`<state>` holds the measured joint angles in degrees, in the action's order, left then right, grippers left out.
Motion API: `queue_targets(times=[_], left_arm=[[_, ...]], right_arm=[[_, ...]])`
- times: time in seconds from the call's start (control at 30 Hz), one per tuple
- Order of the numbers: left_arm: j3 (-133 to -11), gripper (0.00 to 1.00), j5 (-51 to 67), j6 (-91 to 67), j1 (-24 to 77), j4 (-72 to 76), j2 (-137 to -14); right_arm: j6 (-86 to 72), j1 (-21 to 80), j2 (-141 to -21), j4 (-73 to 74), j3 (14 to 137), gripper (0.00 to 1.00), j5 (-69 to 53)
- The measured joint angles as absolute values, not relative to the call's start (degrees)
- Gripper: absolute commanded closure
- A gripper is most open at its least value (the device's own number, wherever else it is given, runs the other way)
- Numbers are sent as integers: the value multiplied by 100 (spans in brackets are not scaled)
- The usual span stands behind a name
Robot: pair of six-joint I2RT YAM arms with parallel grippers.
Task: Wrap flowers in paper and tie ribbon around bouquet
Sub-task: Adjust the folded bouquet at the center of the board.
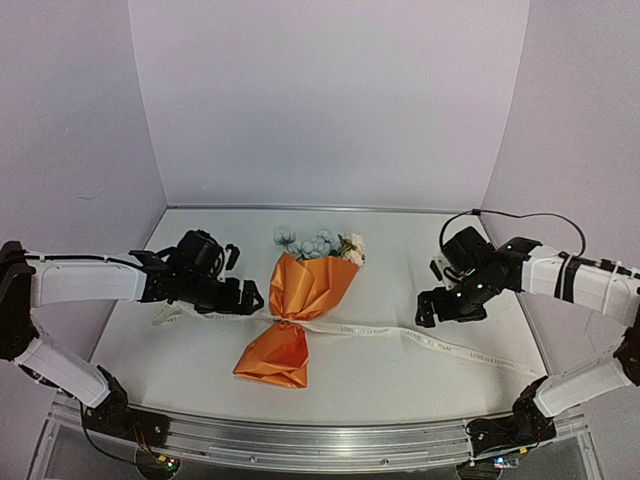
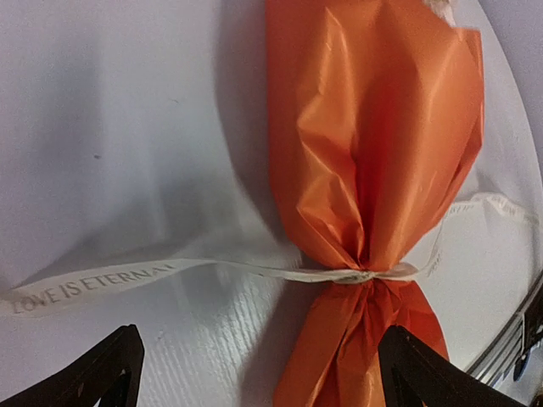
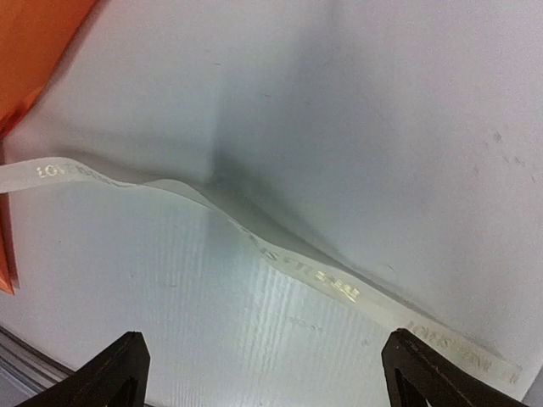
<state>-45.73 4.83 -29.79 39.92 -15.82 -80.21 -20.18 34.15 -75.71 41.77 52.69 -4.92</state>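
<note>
One tied bouquet at mid-worktop, with two grippers wide open and empty.
The bouquet [image 1: 297,310] lies in the middle of the matt white worktop [image 1: 400,260]. Its glossy, creased orange paper [image 2: 373,153] is pinched to a waist by one flat cream ribbon [image 1: 400,332] with printed lettering, whose tails trail towards the left and right edges. Pale blue and cream flowers [image 1: 318,243] point to the far edge. The left gripper [image 1: 242,277] and right gripper [image 1: 432,290] flank it, jaws spread, holding nothing. Plain pale walls stand around.

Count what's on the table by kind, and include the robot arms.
Bouquet: 1
Ribbon: 1
Robot arms: 2, the left arm and the right arm
Total: 4
</note>
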Motion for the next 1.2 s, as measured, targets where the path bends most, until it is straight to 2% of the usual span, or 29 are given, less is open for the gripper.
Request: queue_targets(times=[0.33,0.67,0.77,0.9,1.2], left_arm=[[-5120,3,748,-2994,4914,-1157,-9329],[-5516,2,1040,-3057,5816,-748,-9526],[-5516,1,858,-3070,5815,-784,-9368],[-5551,3,16,-3038,5737,-1256,-9061],[-5524,17,-947,-3031,4484,-2529,-8647]], right_arm=[[-698,3826,-8708,3273,5809,2,-807],[618,4182,-9192,2568,5935,2,-1194],[779,4206,-9312,2305,5933,2,-1290],[900,4246,-9380,2036,5835,2,-1279],[915,4248,-8826,1841,5045,2,-1040]])
